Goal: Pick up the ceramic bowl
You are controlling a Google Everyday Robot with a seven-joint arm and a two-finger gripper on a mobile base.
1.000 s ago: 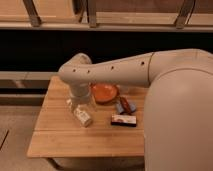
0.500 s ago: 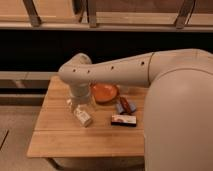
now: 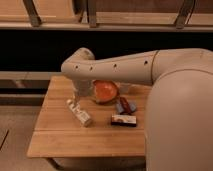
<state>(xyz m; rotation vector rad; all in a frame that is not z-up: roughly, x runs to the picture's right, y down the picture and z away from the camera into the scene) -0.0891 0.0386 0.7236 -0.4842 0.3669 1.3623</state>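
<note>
The ceramic bowl (image 3: 105, 91) is orange-red and glossy. It sits on the wooden table (image 3: 65, 135) near the middle of the far side, and its upper rim is hidden behind my arm. My arm reaches in from the right, bends at a joint above the table's far left, and points down. The gripper (image 3: 79, 96) hangs just left of the bowl, well above the table top. I cannot tell whether it touches the bowl.
A small white bottle-like object (image 3: 80, 113) lies in front of the gripper. A blue and red item (image 3: 125, 106) and a dark and white packet (image 3: 123, 120) lie right of the bowl. My large white body (image 3: 180, 120) covers the table's right side.
</note>
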